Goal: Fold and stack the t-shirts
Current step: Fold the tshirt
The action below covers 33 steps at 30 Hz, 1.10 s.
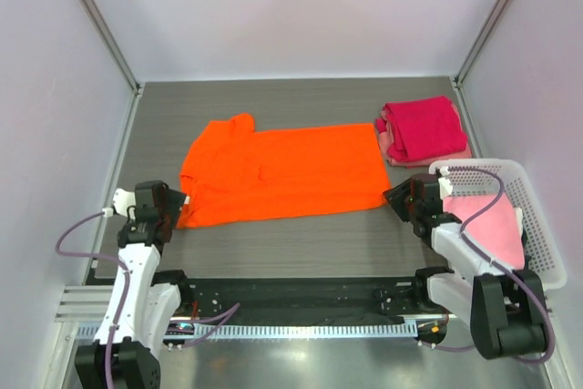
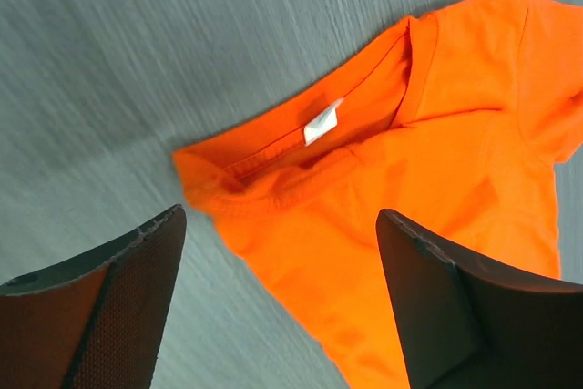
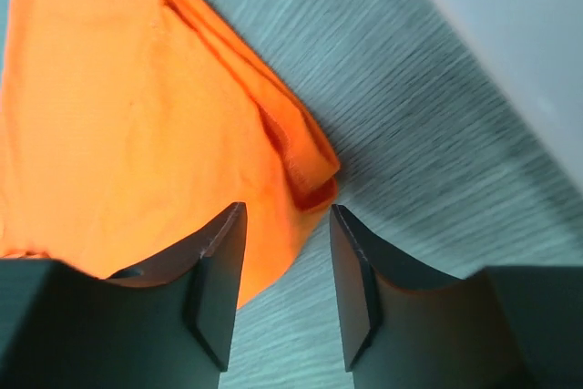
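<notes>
Item, nearest: the left gripper (image 2: pixel 281 252), low over the table (image 1: pixel 301 243) at the near-left corner of the orange t-shirt (image 1: pixel 291 175). Its fingers (image 2: pixel 127 307) are spread wide and nothing is held between them. The collar with its white label (image 2: pixel 322 122) is seen just beyond the pads, lying free on the wood. Item, level with it on the other side: the right gripper (image 3: pixel 288 225), at the near-right corner of the same shirt. Its fingers (image 3: pixel 214 280) are parted by a narrower gap, and the hem corner (image 3: pixel 314 175) lies just ahead of and below them, unpinched as far as can be told. Both grippers are judged to be stationed at opposite ends of the near edge because that edge is the one to be carried across in a fold. Item, middle ground: the orange t-shirt itself, laid lengthwise across the table as a flat, roughly rectangular panel, collar to the left, one sleeve projecting at the far-left corner. A lengthwise fold appears to be made already, and a crosswise fold is judged to be outstanding. Item, right edge: a white lattice basket (image 1: pixel 547 243) holding a pale pink t-shirt (image 1: pixel 492 220), unfolded, evidently kept there as stock awaiting its turn. Item, farthest, at the far-right corner: a folded magenta t-shirt (image 1: pixel 424 125) set on a folded pink t-shirt (image 1: pixel 390 145), forming the stack to which the orange one is presumably destined.
</notes>
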### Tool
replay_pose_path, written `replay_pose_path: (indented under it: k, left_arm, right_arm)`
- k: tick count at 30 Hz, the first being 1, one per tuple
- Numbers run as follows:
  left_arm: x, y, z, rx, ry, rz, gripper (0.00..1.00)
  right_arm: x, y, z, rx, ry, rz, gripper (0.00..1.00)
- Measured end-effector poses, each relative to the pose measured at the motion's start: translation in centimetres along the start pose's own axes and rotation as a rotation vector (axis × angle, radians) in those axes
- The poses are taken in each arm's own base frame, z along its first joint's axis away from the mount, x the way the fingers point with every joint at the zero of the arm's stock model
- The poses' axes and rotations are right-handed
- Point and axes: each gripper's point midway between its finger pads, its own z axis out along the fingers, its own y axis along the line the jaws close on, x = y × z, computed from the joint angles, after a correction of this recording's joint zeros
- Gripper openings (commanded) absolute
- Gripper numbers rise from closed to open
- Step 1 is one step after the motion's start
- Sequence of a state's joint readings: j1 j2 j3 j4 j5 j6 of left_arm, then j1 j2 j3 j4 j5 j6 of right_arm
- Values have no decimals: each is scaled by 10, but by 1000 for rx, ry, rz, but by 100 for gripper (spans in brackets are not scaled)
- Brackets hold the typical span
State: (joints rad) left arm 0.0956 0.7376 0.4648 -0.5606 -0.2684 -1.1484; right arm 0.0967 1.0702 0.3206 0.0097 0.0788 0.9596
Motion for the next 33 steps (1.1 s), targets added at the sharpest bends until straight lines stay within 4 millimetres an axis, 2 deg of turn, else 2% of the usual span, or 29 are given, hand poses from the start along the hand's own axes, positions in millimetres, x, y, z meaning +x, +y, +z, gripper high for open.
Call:
replay_pose_path:
  k: [3, 6, 12, 17, 22, 26, 29, 33]
  left_arm:
    - [-3, 2, -12, -13, 7, 6, 91]
    - [-13, -11, -27, 31, -4, 23, 96]
    - [-23, -64, -46, 221, 20, 116, 99]
    - [-11, -110, -32, 346, 121, 159, 99]
    - [8, -129, -1, 373, 217, 180, 100]
    - [4, -158, 14, 405, 238, 210, 100]
    - [-3, -184, 24, 455, 225, 217, 100]
    - [-5, -204, 43, 474, 218, 216, 100]
  right_arm:
    - [-6, 4, -11, -21, -21, -12, 49]
    - [-13, 14, -21, -45, -36, -48, 50]
    - [-44, 54, -34, -104, -78, -171, 54]
    - [-63, 84, -29, -131, -90, -300, 63]
    - [-69, 98, -8, -107, -40, -430, 62]
    - [-77, 127, 20, -119, 13, -477, 63]
    - [-88, 151, 50, -120, 33, -489, 59]
    - [-96, 173, 98, -113, 47, -490, 54]
